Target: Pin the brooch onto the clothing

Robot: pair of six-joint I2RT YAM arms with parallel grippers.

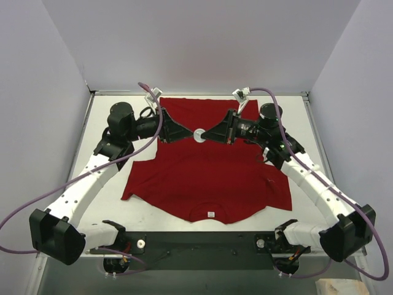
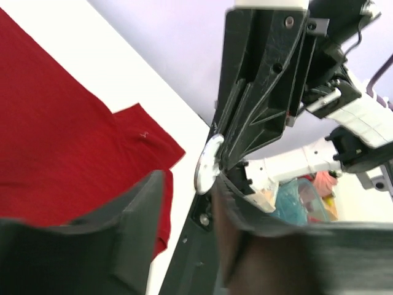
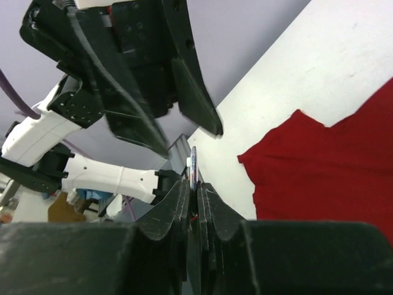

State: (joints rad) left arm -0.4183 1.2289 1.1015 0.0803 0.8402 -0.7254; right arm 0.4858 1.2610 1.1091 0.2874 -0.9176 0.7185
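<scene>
The red T-shirt (image 1: 206,172) lies flat on the white table, its collar and small white label (image 1: 210,214) toward the near edge. Both grippers meet above its far half. My right gripper (image 1: 213,133) is shut on the brooch (image 1: 199,134), a round white disc, seen edge-on between its fingers in the right wrist view (image 3: 194,165). My left gripper (image 1: 185,132) is open and faces it. In the left wrist view the brooch (image 2: 207,163) stands just beyond the tip of one left finger (image 2: 242,227). The shirt also shows there (image 2: 55,147).
The table's raised rim (image 1: 92,104) and grey walls close in the left, right and far sides. A black rail (image 1: 202,243) with the arm bases runs along the near edge. Purple cables (image 1: 153,123) loop over both arms.
</scene>
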